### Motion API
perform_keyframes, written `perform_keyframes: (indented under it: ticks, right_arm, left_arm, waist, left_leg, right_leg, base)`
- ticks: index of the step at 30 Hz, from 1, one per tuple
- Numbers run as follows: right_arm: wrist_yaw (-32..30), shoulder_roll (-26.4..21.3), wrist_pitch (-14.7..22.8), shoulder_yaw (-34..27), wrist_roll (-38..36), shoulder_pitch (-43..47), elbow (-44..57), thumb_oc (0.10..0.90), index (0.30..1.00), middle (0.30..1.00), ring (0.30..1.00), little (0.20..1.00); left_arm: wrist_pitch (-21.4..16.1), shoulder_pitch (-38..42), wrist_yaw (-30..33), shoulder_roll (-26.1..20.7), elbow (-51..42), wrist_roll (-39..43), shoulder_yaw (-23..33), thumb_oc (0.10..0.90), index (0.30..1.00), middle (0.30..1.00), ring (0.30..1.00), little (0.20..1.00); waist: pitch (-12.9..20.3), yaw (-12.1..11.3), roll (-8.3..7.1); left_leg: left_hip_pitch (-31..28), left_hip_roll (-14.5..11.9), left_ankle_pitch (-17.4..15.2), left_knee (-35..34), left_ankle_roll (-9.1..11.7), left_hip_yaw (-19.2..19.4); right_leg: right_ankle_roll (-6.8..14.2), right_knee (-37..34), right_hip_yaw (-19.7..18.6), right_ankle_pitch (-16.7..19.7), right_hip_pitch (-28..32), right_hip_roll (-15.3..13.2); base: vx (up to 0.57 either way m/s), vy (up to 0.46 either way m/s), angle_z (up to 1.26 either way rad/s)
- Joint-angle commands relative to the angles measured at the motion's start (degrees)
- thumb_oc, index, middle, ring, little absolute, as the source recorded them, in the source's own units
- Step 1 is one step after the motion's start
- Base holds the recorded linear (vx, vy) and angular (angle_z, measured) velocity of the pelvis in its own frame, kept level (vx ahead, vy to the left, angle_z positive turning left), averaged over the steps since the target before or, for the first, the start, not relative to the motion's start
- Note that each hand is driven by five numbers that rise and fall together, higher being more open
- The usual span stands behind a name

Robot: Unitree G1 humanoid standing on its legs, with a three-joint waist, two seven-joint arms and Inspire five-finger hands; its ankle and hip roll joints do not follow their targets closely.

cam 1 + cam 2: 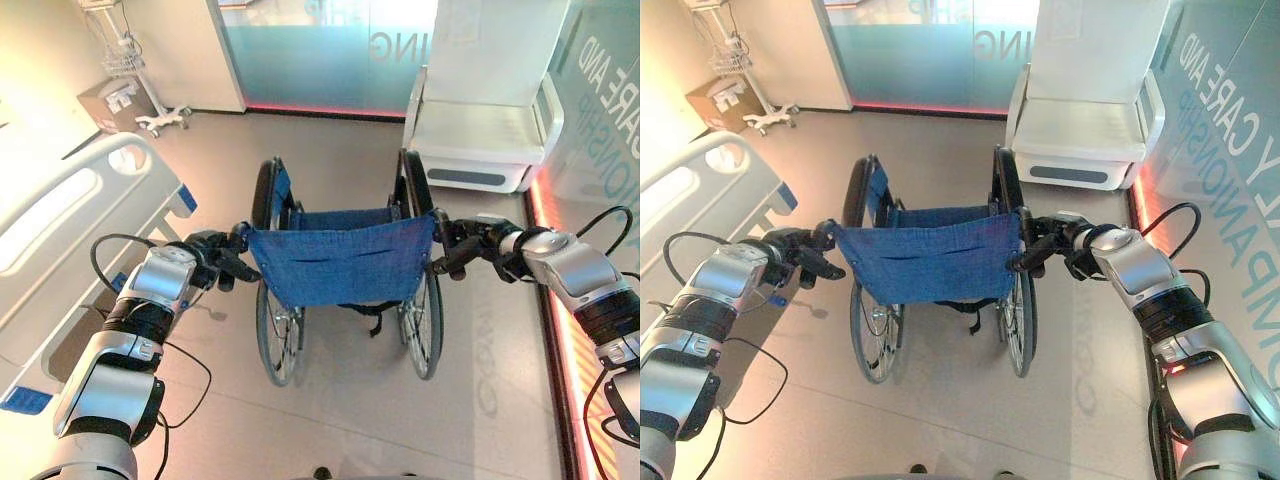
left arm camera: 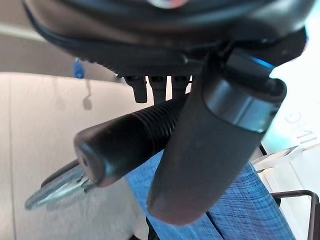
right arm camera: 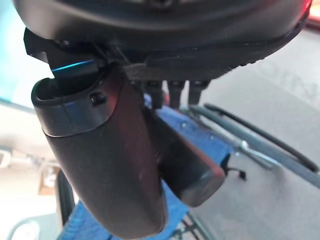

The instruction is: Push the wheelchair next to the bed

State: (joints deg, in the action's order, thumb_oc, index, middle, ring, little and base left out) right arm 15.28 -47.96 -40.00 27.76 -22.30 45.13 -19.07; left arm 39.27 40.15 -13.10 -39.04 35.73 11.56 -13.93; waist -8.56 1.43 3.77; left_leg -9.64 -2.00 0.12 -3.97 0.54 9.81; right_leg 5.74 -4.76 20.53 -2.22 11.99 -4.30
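I see the wheelchair (image 1: 340,270) standing straight in front of me on the floor (image 1: 340,420), its back toward me and its blue backrest (image 1: 342,262) stretched between the two push handles. Its two big wheels rest on the floor, one on each side of the seat.

My left hand (image 1: 222,258) is on the left handle (image 2: 125,147). In the left wrist view the ribbed black grip runs under the palm, with the thumb (image 2: 215,150) laid across it and the fingers curled down behind it, but that hand is still open round the grip.

My right hand (image 1: 468,245) is on the right handle (image 3: 187,170). In the right wrist view the thumb (image 3: 105,170) lies over the dark grip and the fingers hook down past it, but this hand is still open at its handle too. A grey wheel rim (image 3: 260,150) shows past the hand.

The bed (image 1: 60,250) lies along my left, with its white side rail (image 1: 85,195) beside my left arm. The wheelchair is near the bed but apart from it, with bare floor between the left wheel (image 1: 275,330) and the bed's edge.

Ahead, past the wheelchair on the right, I see a white chair (image 1: 485,130) against a glass wall (image 1: 330,55). At the far left stands a wheeled stand (image 1: 150,100) with a box (image 1: 112,100) beside it.
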Motion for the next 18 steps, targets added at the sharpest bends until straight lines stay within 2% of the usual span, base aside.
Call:
perform_keyframes:
  ticks: [1,4,5,6,7,13,18]
  right_arm:
    - [-0.02,-2.94,0.37,-0.14,7.11,0.06,-1.72,0.800,0.900,0.900,0.900,0.900]
    - [0.55,-2.48,0.94,-0.08,6.41,-0.40,-2.07,0.800,0.900,0.900,0.900,0.900]
    - [0.76,-2.30,0.92,-0.16,6.11,-0.71,-2.05,0.750,0.825,0.825,0.825,0.825]
    - [0.73,-1.94,0.87,-0.21,5.86,-1.11,-1.96,0.595,0.592,0.592,0.592,0.592]
    - [1.29,-1.49,1.37,-0.31,5.72,-1.61,-2.10,0.400,0.300,0.300,0.300,0.300]
    - [2.03,0.13,2.41,-1.15,4.25,-4.06,-3.52,0.400,0.300,0.300,0.300,0.300]
    - [1.47,1.70,4.64,-0.85,3.80,-5.10,-6.14,0.400,0.300,0.300,0.300,0.300]
  left_arm:
    - [4.18,-12.44,3.17,-5.36,10.82,0.00,-3.10,0.400,0.300,0.300,0.300,0.300]
    - [0.48,-13.14,7.26,-4.20,10.68,5.01,-2.12,0.400,0.300,0.300,0.300,0.300]
    - [-0.70,-13.47,9.12,-3.82,10.41,6.77,-1.86,0.400,0.300,0.300,0.300,0.300]
    - [-2.13,-13.88,11.35,-3.35,9.99,9.09,-1.50,0.400,0.300,0.300,0.300,0.300]
    - [-4.60,-14.40,14.16,-2.62,9.55,10.97,-0.84,0.400,0.300,0.300,0.300,0.300]
    - [-10.93,-16.58,19.57,-0.42,6.98,12.87,0.58,0.400,0.300,0.300,0.300,0.300]
    - [-13.87,-17.02,21.40,0.83,5.02,12.40,-0.01,0.400,0.300,0.300,0.300,0.300]
  waist:
    - [0.56,-3.33,-4.51]
    - [0.57,-3.28,-4.55]
    - [0.55,-3.27,-4.58]
    - [0.51,-3.27,-4.64]
    - [0.46,-3.33,-4.70]
    - [0.24,-3.68,-5.03]
    - [0.15,-4.11,-5.05]
  left_leg:
    - [2.47,2.75,-3.18,3.47,-0.01,2.32]
    - [2.41,2.65,-3.21,3.44,-0.03,2.48]
    - [2.47,2.61,-3.18,3.50,0.00,2.51]
    - [2.54,2.60,-3.16,3.55,0.04,2.51]
    - [2.51,2.54,-3.14,3.51,0.05,2.47]
    - [2.53,2.50,-3.12,3.66,0.15,2.26]
    - [2.40,2.45,-3.06,3.72,0.26,2.03]
  right_leg:
    - [0.62,6.39,-1.62,-0.88,-5.32,-1.11]
    - [0.57,6.38,-1.67,-0.95,-5.32,-1.12]
    - [0.54,6.37,-1.73,-0.94,-5.34,-1.13]
    - [0.53,6.39,-1.77,-0.91,-5.41,-1.15]
    - [0.51,6.39,-1.75,-0.89,-5.40,-1.17]
    - [0.35,6.40,-1.66,-0.86,-5.23,-1.25]
    - [0.23,6.33,-1.33,-0.79,-4.89,-1.32]
  base:
    - [0.00,0.000,0.00]
    - [0.00,0.000,0.00]
    - [0.00,0.000,0.00]
    - [0.00,0.000,0.00]
    - [-0.01,0.001,-0.04]
    - [0.00,-0.004,-0.03]
    - [0.00,0.000,0.00]
